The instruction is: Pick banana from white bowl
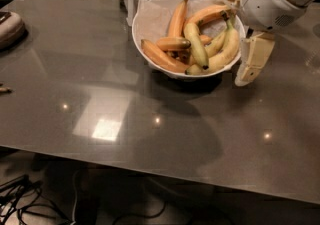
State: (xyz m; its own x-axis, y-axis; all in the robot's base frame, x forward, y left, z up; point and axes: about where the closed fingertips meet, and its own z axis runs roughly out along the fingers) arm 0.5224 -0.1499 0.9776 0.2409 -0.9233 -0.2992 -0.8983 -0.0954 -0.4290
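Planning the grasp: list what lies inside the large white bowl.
The large round white bowl holds a pile of yellow bananas on white paper lining. Fruit covers the bowl's bottom. The gripper hangs just outside its rim.

Glossy table (60, 74); smooth, paper-lined white bowl (138, 44); matt gripper (251, 61) just beside.

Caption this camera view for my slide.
Gripper hangs beside the white bowl of bananas on a grey table, not yet reaching in.

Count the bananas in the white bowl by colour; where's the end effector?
Orange bananas: 4
Yellow bananas: 3
Total: 7 visible; the pile may hide more.
End effector: 1, beside the white bowl's right rim, outside it.
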